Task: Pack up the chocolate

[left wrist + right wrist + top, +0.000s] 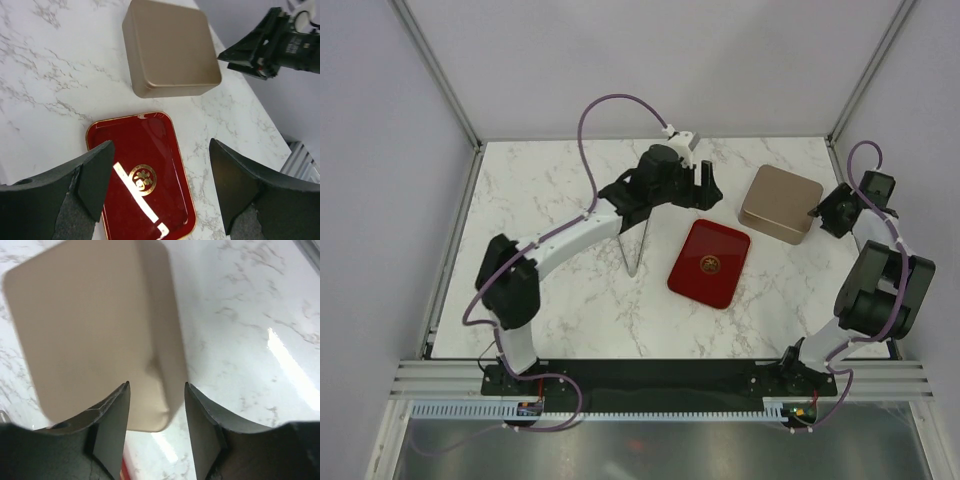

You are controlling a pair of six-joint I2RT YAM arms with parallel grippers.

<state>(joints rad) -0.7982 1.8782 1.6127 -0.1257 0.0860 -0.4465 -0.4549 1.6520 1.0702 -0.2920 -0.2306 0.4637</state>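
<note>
Top external view, contents:

- Table [570,300]: white marble top.
- Tray [695,285]: red, gold-edged, at mid-table. Its long axis runs far to near, slightly skewed. It carries only a gold emblem [708,264].
- Box [775,200]: tan metal, lid on, just beyond the tray's far right corner and apart from it.
- Chocolate: none in view on the table or tray. It is judged to be inside the closed box, which cannot be confirmed.
- Left gripper [703,188]: hangs over the table by the tray's far edge. The left wrist view shows its fingers wide apart with nothing between them.
- Right gripper [817,212]: at the box's right side. The right wrist view shows its fingers straddling the box's edge. Whether they press on it or only flank it cannot be told.

Governing relation: the box sits directly in front of the right gripper, while the left gripper is well apart from it. The right arm is therefore nearer for taking the lid off.
</note>
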